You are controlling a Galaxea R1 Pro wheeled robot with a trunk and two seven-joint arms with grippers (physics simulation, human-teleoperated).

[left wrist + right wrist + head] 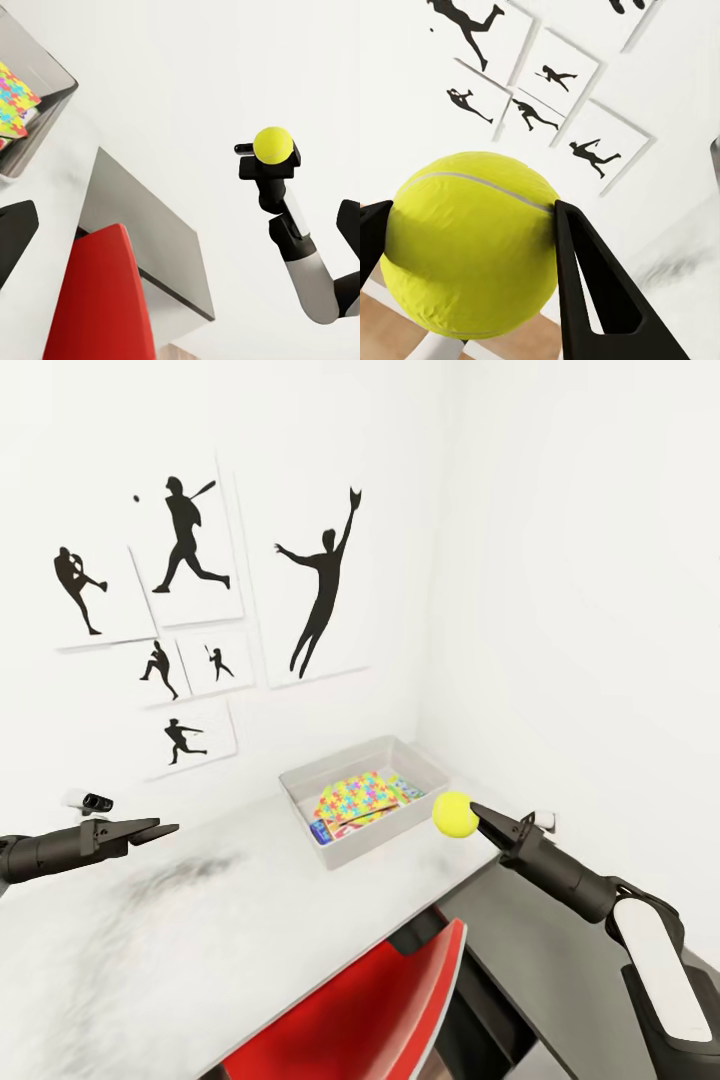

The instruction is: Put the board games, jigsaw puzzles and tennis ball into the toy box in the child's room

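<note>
My right gripper (468, 817) is shut on the yellow-green tennis ball (455, 815) and holds it in the air just right of the toy box (300, 785), near the table's (200, 920) right end. The ball (465, 247) sits squeezed between both black fingers (585, 277). The light grey toy box holds a multicoloured jigsaw puzzle (360, 797) lying over a blue board game (322, 831). My left gripper (170, 828) hovers open and empty over the table's left part. Its fingers (15, 236) stand wide apart, with the ball (272, 144) seen across from them.
A red chair (370, 1010) is tucked under the table's front edge. The lower dark grey section (560, 960) lies under my right arm. Black silhouette sports pictures (190, 540) hang on the white wall. A small white and black camera (88, 798) sits on my left arm.
</note>
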